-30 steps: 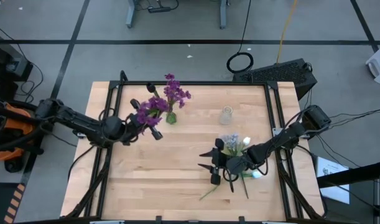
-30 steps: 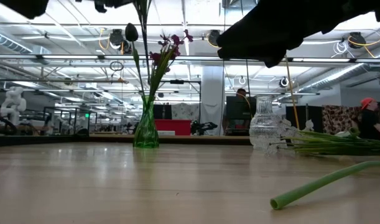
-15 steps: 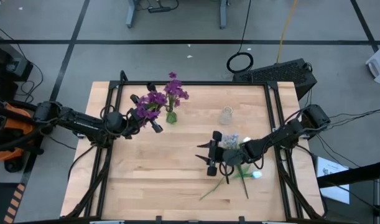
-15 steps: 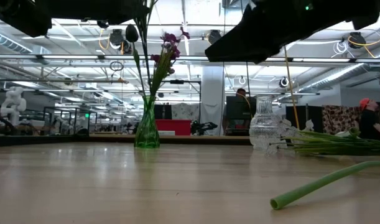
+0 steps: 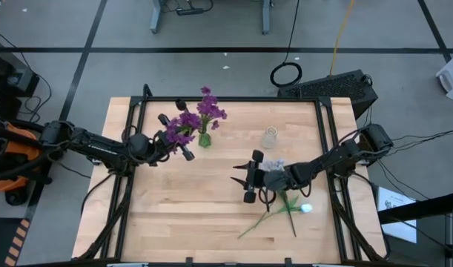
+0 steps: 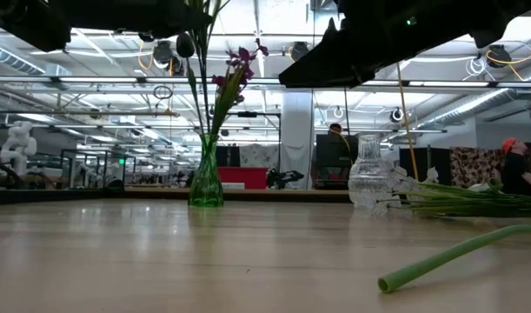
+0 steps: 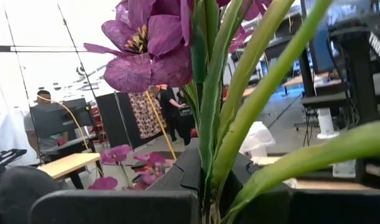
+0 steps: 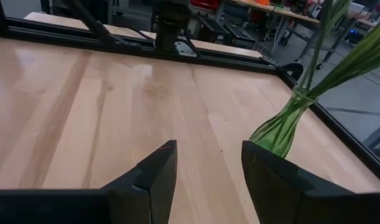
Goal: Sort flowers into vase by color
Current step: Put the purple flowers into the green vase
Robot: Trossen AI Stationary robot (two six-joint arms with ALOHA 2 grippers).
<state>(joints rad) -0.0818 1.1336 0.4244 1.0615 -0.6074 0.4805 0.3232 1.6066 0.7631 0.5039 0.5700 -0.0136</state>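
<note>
On the wooden table (image 5: 211, 200) the left gripper (image 5: 174, 142) is raised just beside the green vase (image 5: 204, 139), its fingers closed tight on the green stem of a purple flower (image 5: 183, 123) whose blossoms lie right next to the purple blooms (image 5: 208, 110) already standing in that vase; the left wrist view shows this stem pinched between the dark fingers with a large purple blossom (image 7: 149, 43) above them. In the low view the green vase (image 6: 205, 178) stands upright toward the table's far side with several stems rising from it. The right gripper (image 5: 248, 180) hovers over the middle of the table, near the remaining flowers, with its two fingers (image 8: 153, 171) parted and nothing between them, bare wood showing in the gap. A clear glass vase (image 5: 270, 136) stands empty and upright, apart from the green one, toward the right. Behind and under the right arm lies a small heap of loose flowers (image 5: 282, 194): pale lilac and white heads (image 5: 276, 166) and a white bud (image 5: 306, 208), their green stems spread flat on the wood toward the table's near edge
</note>
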